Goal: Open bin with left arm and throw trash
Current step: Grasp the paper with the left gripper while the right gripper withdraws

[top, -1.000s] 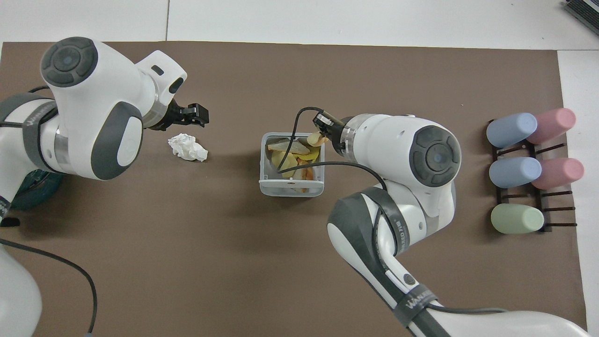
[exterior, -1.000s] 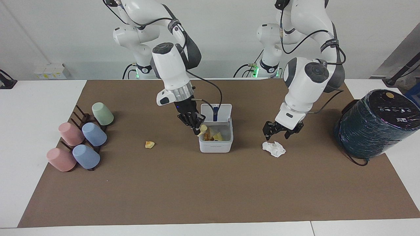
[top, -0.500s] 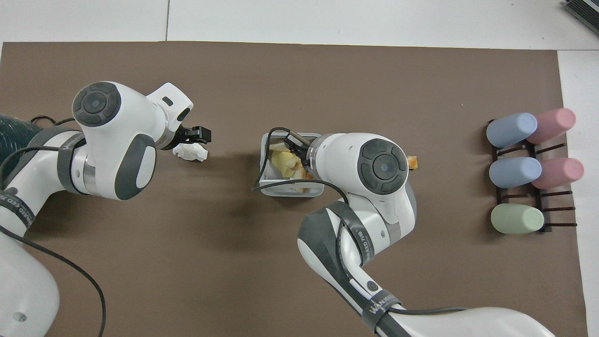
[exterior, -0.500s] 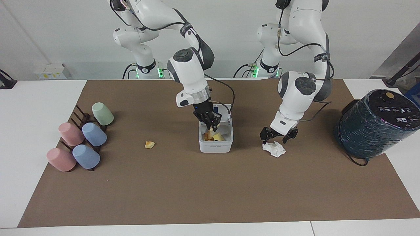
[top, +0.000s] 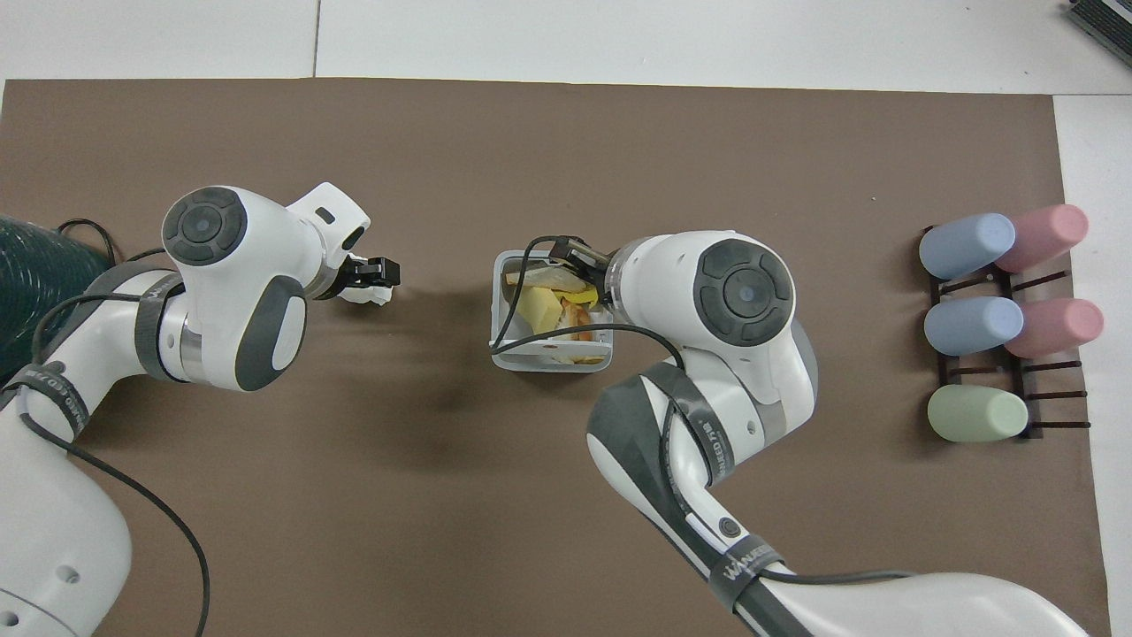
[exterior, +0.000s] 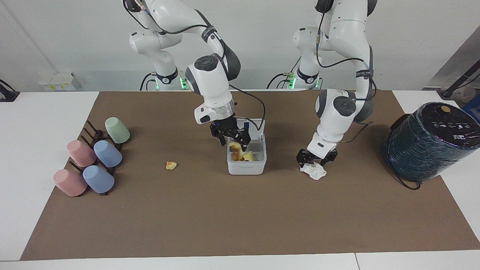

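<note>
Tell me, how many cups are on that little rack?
5. All lie on the dark rack at the right arm's end: green cup nearest the robots, then pink beside blue, then pink beside blue. None seem hidden.

The worktop (exterior: 45, 112) is covered by a matt brown mat (exterior: 240, 217) of smooth, paper-like look. The bin (exterior: 246, 165) is seen as smooth white plastic with a slight sheen. The tissue (exterior: 314, 171) is shown as crumpled white paper, rough with creases. The cups (exterior: 107, 153) appear in matt pastel plastic. The cylinder (exterior: 431, 144) is wrapped in glossy dark teal film. The arms' shells (exterior: 210, 82) are finished in glossy white plastic.
</note>
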